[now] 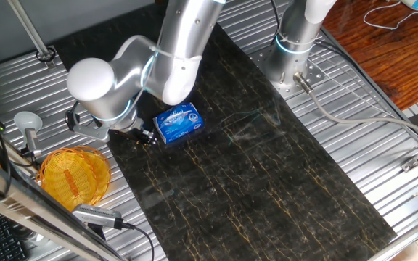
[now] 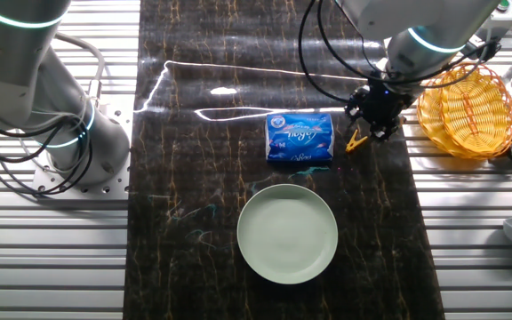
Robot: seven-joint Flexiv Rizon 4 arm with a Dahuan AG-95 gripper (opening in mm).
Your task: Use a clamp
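Observation:
The clamp [image 2: 356,140] is a tiny yellow-orange clip. It lies just right of the blue packet [image 2: 300,137] on the dark mat, its prongs pointing away from the packet. My gripper [image 2: 374,124] hangs low right at the clip's far end, and its dark fingers touch or cover that end. The fingers are too dark and bunched to show whether they grip it. In the one fixed view the gripper [image 1: 143,135] sits just left of the blue packet [image 1: 178,122], and the clip is hidden there.
An orange wicker basket [image 2: 466,107] stands right of the gripper, off the mat, and also shows in the one fixed view [image 1: 74,175]. A pale green plate [image 2: 287,233] lies in front of the packet. A second arm's base [image 2: 60,124] stands at the left.

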